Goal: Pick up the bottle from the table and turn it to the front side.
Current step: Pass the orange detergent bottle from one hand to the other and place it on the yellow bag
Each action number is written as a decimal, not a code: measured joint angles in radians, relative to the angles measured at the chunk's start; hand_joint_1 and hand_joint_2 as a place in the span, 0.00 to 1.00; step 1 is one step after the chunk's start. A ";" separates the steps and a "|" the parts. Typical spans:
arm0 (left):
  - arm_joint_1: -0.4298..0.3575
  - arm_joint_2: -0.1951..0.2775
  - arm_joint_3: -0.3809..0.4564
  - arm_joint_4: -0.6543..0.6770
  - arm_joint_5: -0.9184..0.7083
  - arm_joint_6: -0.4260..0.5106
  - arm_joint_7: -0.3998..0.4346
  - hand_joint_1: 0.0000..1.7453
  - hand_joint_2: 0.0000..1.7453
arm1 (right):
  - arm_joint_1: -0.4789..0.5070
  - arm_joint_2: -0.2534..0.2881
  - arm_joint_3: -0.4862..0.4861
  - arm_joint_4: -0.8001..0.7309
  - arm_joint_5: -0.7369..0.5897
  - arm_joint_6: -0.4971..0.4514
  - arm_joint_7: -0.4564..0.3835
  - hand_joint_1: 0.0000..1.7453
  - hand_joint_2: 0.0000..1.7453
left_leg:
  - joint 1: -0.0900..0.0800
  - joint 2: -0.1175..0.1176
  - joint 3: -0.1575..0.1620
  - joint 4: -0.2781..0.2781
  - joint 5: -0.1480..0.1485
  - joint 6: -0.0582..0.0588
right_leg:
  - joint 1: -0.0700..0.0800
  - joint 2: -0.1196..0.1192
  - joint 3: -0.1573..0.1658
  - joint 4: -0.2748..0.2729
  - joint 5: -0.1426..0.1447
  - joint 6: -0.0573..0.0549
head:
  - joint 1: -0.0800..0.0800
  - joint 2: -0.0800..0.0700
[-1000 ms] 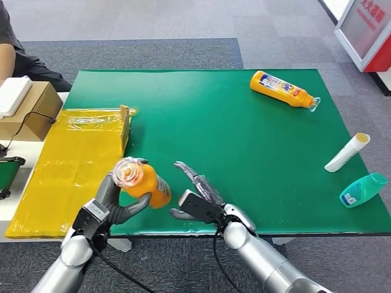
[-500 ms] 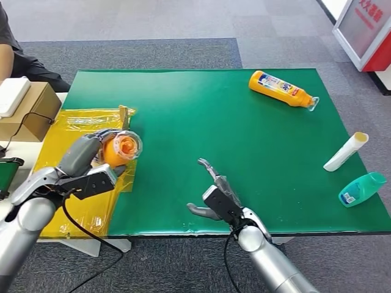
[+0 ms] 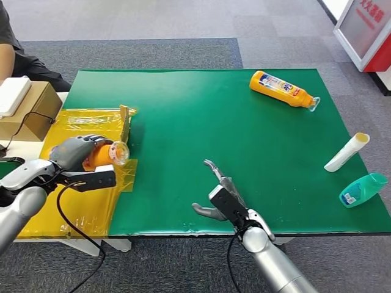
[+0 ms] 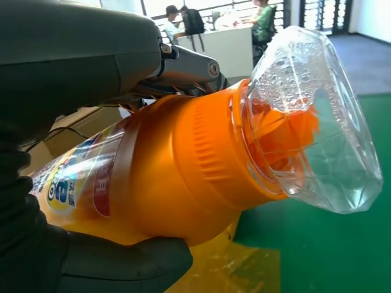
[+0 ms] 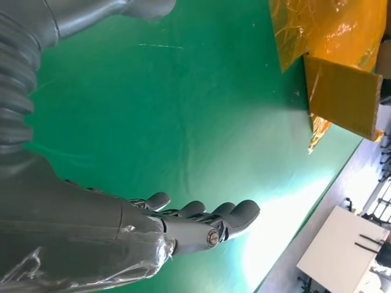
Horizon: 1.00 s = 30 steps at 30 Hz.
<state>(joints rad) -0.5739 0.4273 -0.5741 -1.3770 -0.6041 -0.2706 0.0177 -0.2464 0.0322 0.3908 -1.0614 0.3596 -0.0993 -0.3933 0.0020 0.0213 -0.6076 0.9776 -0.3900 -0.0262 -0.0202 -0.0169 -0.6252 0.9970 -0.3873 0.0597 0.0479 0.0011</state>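
Between the left hand's fingers sits the orange bottle, gripped around its body, lying roughly level over the yellow wrapped area at the surface's left edge. Clear faceted cap points toward the green mat; droplets or bubbles inside it. Ribbed orange collar below the cap. Label is mostly covered by the fingers; blue and red print shows, text not legible.

Right hand holds nothing, fingers spread and extended above the mat near its front edge. Wrist view shows dark rounded fingertips and a grey ribbed cover.

Yellow area is glossy, crinkled film with a raised cardboard flap.

Farther out on the mat: second orange bottle on its side, blue-white label with red and yellow marks, unreadable. Near the right edge, a white tube with yellowish end and a teal bottle, both standing upright.

Cardboard box with a white device on top at far left; a person's arm is cut off by the frame.
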 joint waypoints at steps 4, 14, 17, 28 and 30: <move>-0.010 -0.012 -0.042 0.102 -0.070 0.044 -0.044 1.00 1.00 | -0.009 0.009 0.002 0.007 -0.001 0.015 0.001 0.00 1.00 | 0.000 0.000 0.000 0.000 0.000 0.000 | 0.000 0.000 0.000 0.000 0.000 0.000 | 0.000 0.000; -0.016 -0.074 -0.104 0.281 -0.184 0.151 -0.128 1.00 1.00 | -0.032 0.027 0.018 0.031 -0.004 0.035 0.004 0.00 1.00 | 0.000 0.000 0.000 0.000 0.000 0.000 | 0.000 0.000 0.000 0.000 0.000 0.000 | 0.000 0.000; -0.022 -0.096 -0.117 0.324 -0.214 0.160 -0.130 0.95 1.00 | -0.035 0.033 0.023 0.039 -0.006 0.038 0.006 0.00 1.00 | 0.000 0.000 0.000 0.000 0.000 0.000 | 0.000 0.000 0.000 0.000 0.000 0.000 | 0.000 0.000; -0.003 -0.144 -0.104 0.405 -0.183 0.235 -0.126 0.00 0.00 | -0.032 0.039 0.029 0.049 -0.016 0.038 0.014 0.00 1.00 | 0.000 0.000 0.000 0.000 0.000 0.000 | 0.000 0.000 0.000 0.000 0.000 0.000 | 0.000 0.000; 0.034 -0.146 -0.057 0.379 -0.102 0.238 -0.135 0.00 0.00 | -0.024 0.038 0.027 0.048 -0.020 0.029 0.018 0.00 1.00 | 0.000 0.000 0.000 0.000 0.000 0.000 | 0.000 0.000 0.000 0.000 0.000 0.000 | 0.000 0.000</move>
<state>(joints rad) -0.5404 0.2812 -0.6313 -0.9984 -0.7064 -0.0327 -0.1168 -0.2708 0.0703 0.4181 -1.0136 0.3394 -0.0702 -0.3753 0.0020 0.0214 -0.6077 0.9776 -0.3903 -0.0264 -0.0202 -0.0167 -0.6251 0.9970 -0.3874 0.0598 0.0479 0.0011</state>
